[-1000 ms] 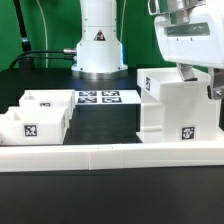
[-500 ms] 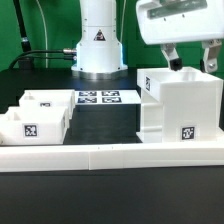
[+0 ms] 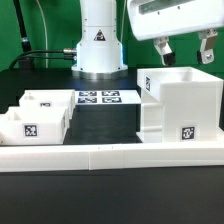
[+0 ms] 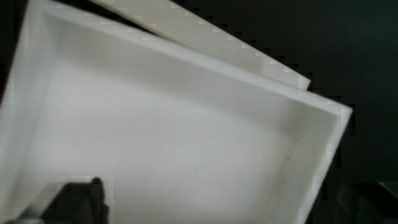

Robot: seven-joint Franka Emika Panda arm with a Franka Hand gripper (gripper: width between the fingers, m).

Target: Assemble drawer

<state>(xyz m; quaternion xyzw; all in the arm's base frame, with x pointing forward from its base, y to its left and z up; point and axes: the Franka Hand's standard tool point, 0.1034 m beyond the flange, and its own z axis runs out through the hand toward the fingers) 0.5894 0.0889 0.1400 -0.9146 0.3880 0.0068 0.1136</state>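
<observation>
The large white cube-like drawer housing [image 3: 180, 105] stands on the table at the exterior view's right, open side up, with a square tag on its front. My gripper [image 3: 185, 50] hangs open and empty just above it, one fingertip [image 3: 162, 47] over each side of the opening. In the wrist view the housing's white inside [image 4: 178, 120] fills the picture, and my gripper [image 4: 222, 205] shows only as dark fingertips [image 4: 80, 200] at the edge. Two small white tagged trays [image 3: 32, 118] sit side by side at the exterior view's left.
The marker board [image 3: 97, 98] lies flat between the trays and the housing. A long low white rail [image 3: 110, 155] runs along the front. The arm's white base [image 3: 98, 40] stands behind, with dark cables at the back left.
My gripper has risen from the housing's top right edge and shifted toward the exterior view's left. The housing stays where it stood.
</observation>
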